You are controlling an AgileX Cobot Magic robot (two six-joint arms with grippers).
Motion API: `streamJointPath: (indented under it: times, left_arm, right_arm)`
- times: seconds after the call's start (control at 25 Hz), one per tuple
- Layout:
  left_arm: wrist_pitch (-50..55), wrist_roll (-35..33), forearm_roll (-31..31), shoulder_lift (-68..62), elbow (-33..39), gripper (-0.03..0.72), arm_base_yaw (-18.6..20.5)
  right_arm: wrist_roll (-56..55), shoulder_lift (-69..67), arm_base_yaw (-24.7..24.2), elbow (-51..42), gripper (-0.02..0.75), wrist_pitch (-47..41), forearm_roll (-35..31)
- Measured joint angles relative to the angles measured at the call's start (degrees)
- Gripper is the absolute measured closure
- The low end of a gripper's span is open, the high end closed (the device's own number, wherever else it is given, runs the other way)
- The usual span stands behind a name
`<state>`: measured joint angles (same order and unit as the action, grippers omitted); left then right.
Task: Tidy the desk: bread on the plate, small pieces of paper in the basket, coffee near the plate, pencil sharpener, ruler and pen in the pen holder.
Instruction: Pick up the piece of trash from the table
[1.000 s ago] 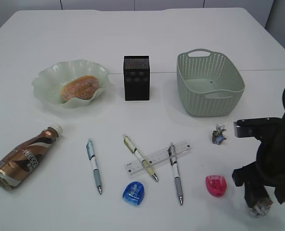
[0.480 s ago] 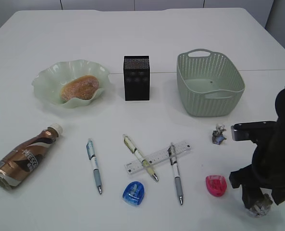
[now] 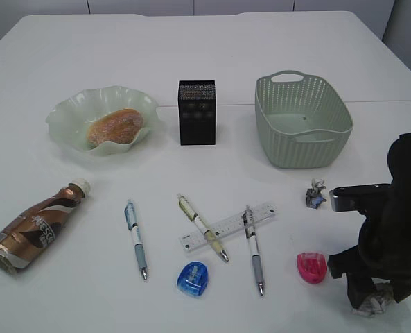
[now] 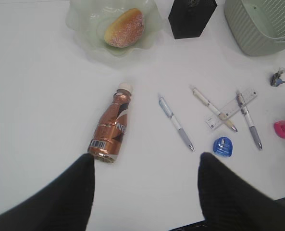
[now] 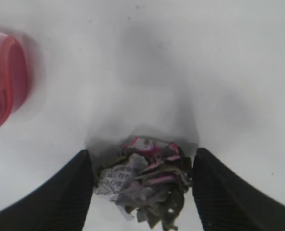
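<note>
My right gripper [image 3: 366, 297] is down at the desk's front right, open, one finger on each side of a crumpled piece of paper [image 5: 142, 185] that lies on the desk [image 3: 212, 62]. A second small piece of paper [image 3: 316, 194] lies in front of the grey-green basket [image 3: 302, 142]. The bread [image 3: 115, 126] rests in the green wavy plate [image 3: 66, 114]. The coffee [image 3: 35, 227] lies on its side at the front left. Three pens [image 3: 136, 239] and the ruler [image 3: 227, 225] lie in front of the black pen holder [image 3: 197, 112]. My left gripper [image 4: 145, 156] hangs open high above the desk.
A blue pencil sharpener [image 3: 194, 277] lies by the front edge, and a pink pencil sharpener [image 3: 312, 267] sits just left of my right gripper. Two of the pens cross the ruler. The basket holds nothing.
My right arm has sunk lower and shifted slightly left over the paper wad at the front right. The wad and everything else lie where they were.
</note>
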<state>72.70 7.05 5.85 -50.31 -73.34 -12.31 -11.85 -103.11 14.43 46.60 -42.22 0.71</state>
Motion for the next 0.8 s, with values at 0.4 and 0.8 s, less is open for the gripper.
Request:
streamJointPath:
  times: [0.4, 0.8]
  left_arm:
    - [0.00, 0.00, 0.00, 0.00, 0.00, 0.201, 0.00]
    - [0.00, 0.00, 0.00, 0.00, 0.00, 0.201, 0.00]
  right_arm:
    - [-0.04, 0.00, 0.00, 0.00, 0.329, 0.95, 0.00]
    - [-0.04, 0.00, 0.00, 0.10, 0.675, -0.51, 0.22]
